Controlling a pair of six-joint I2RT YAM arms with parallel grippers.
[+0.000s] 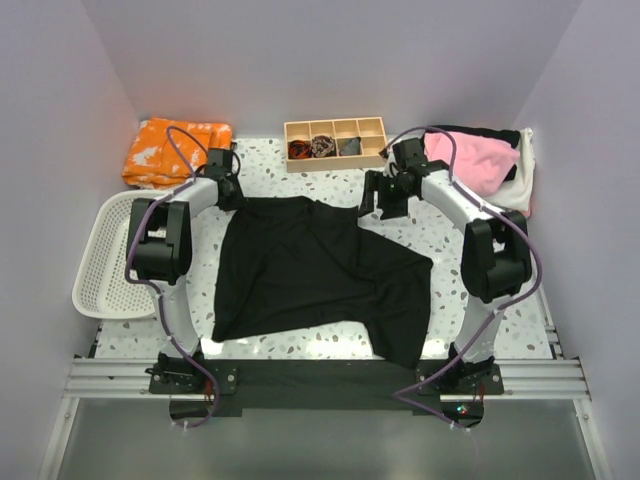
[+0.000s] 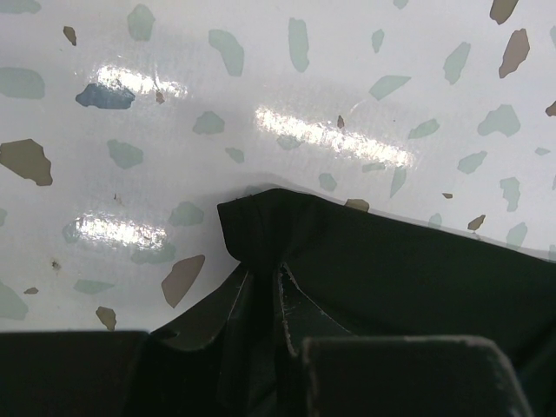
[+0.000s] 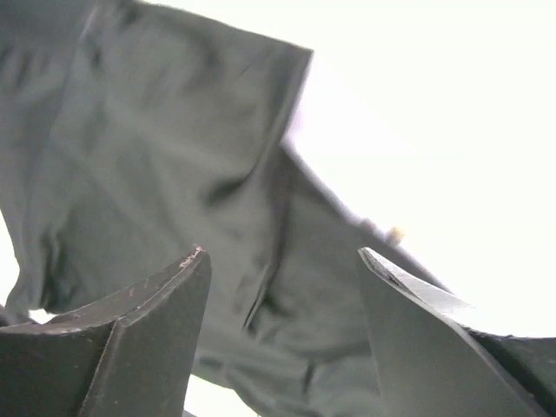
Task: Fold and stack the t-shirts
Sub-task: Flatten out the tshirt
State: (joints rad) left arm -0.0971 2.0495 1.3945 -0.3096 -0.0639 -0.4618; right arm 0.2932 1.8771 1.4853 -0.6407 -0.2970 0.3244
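Partly hidden — black t-shirt (image 2: 391,287) corner

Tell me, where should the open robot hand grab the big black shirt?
Its far right corner, pinched from above. The black shirt lies flat, so only an edge gives fingers something to close on. The right gripper hangs open over it, opposite the left gripper's far-left pinch.

black t-shirt (image 1: 320,270) spread out | left gripper (image 1: 228,190) at its far-left corner | right gripper (image 1: 385,203) by far edge
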